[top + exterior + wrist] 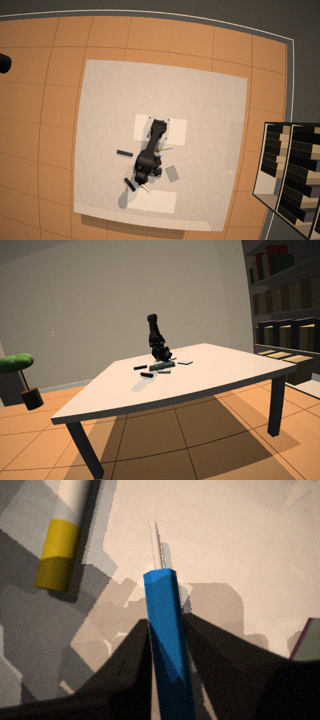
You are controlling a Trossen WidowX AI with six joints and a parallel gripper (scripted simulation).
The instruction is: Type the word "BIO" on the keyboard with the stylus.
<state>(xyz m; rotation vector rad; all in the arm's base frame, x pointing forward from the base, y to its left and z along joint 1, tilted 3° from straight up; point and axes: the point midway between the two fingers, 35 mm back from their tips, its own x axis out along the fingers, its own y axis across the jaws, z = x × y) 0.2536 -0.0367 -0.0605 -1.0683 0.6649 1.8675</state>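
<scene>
Fingers clamped on blue stylus (165,620), long axis forward, thin tip away from wrist.

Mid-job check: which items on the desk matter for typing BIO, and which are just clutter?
For the job:
- blue stylus, clamped in the pincer
- keyboard, mostly under the arm

Lying about:
- yellow-and-white marker
- two black cylinders
- grey pad
- white cylinder

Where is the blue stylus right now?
In the wrist view the blue stylus sits centre frame, clamped between the gripper fingers, tip pointing away, with the yellow-banded marker lying at upper left.
</scene>
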